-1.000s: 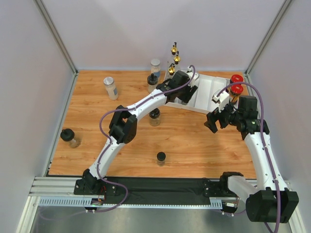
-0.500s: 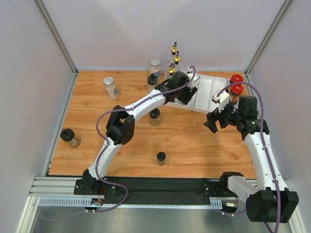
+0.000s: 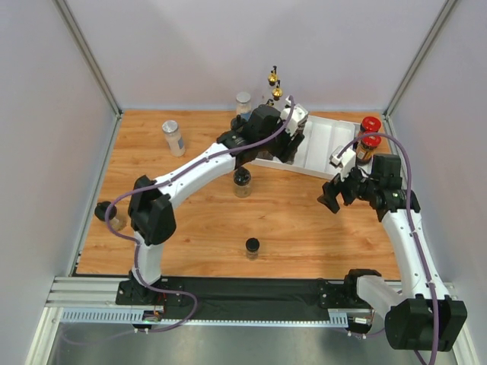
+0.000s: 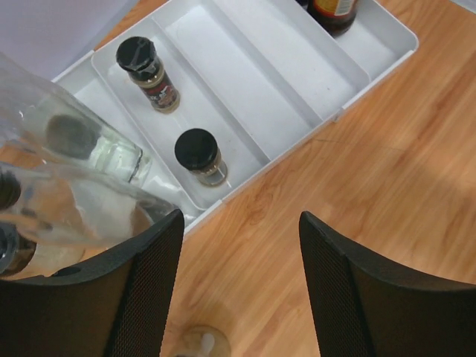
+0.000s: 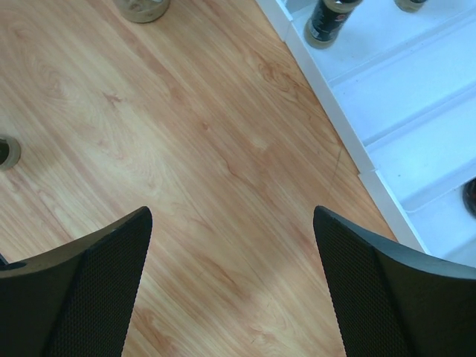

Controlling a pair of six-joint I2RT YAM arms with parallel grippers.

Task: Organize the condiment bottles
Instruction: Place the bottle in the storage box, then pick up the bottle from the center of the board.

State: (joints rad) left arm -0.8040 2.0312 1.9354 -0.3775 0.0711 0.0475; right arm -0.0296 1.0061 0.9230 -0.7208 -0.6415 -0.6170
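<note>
My left gripper hangs open over bare wood just in front of the white tray's left end. Nothing is between its fingers. Tall clear glass bottles stand close outside its left finger; two gold spouts show above the arm. Two black-capped spice jars stand in the tray. Two red-lidded dark jars sit at its right end. My right gripper is open over wood beside the tray.
Loose on the table are silver-lidded clear jars and black-capped jars. Grey walls close in the left, back and right sides. The left arm's elbow stands near the left jar.
The left arm's elbow swung well to the left and its wrist moved back and left, now covering the nearest gold-spouted bottle. The right gripper shifted slightly toward me.
</note>
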